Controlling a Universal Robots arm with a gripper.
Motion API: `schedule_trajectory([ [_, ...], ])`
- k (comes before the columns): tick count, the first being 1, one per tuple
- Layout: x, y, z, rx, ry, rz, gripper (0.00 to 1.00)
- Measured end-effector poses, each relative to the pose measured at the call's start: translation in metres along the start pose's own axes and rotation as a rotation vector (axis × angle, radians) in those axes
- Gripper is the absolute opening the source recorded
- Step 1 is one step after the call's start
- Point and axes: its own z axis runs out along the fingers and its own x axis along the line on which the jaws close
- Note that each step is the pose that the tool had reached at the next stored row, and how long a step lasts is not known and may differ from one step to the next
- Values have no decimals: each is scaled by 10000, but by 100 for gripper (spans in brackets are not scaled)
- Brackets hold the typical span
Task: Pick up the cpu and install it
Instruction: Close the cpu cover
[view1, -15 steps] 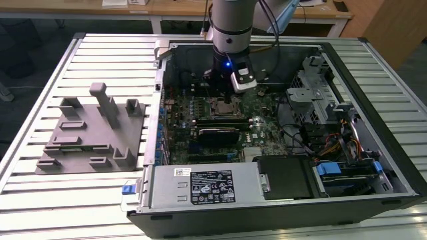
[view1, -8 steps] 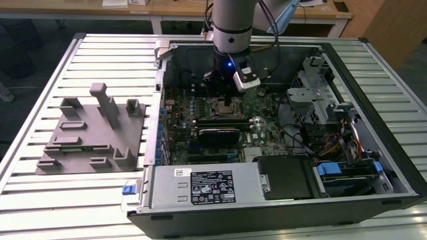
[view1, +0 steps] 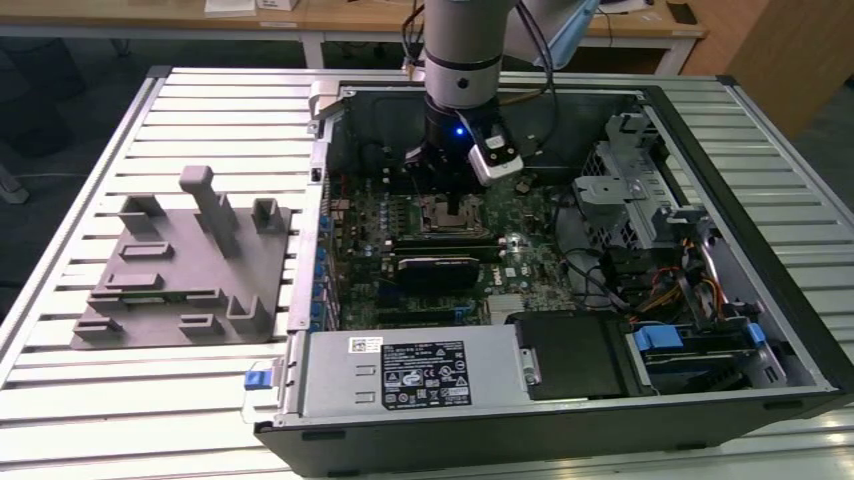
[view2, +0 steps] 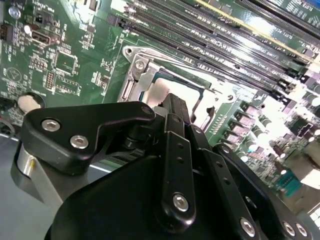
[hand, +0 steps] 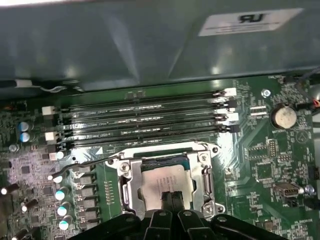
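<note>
Slatted metal table (view1: 134, 420) holds the open black computer case (view1: 400, 440). Mid-frame in the exterior view, my black gripper (hand: 170, 196), jaws pressed together, sits over the silvery square cpu (hand: 157, 180), which lies in its socket. I'd want it flat, unforced.

The chip (hand: 161, 180) lies flat inside the metal frame (hand: 131, 186) of its socket on the green board (hand: 260, 160). The gripper (hand: 170, 196) has its two black fingers (hand: 165, 200) pressed together, tips at the chip's silvery top (touching or just above, unclear). Four memory slots (hand: 150, 116) run between the frame and the grey case wall (hand: 125, 45), a coin battery (hand: 283, 116) near their end.
</note>
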Motion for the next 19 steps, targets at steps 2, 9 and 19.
schedule_trajectory([
  [2, 14, -1, 4, -8, -4, -128, 11],
  [9, 22, -2, 5, -12, -3, -151, 11],
  [19, 132, -15, 8, -31, -1, -151, 11],
])
